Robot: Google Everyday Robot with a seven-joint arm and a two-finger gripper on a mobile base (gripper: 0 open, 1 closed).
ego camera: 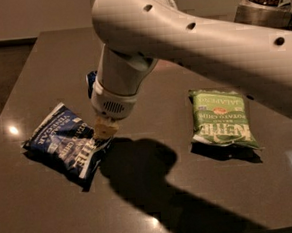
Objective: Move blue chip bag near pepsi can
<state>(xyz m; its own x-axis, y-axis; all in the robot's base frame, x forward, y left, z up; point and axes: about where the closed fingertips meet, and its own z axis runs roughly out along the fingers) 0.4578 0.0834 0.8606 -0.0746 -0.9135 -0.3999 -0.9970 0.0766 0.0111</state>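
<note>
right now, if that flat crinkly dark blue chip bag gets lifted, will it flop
Probably floppy: the dark blue crinkly chip bag looks creased and flat. Likely light; may sag from the pincer at its right edge.
</note>
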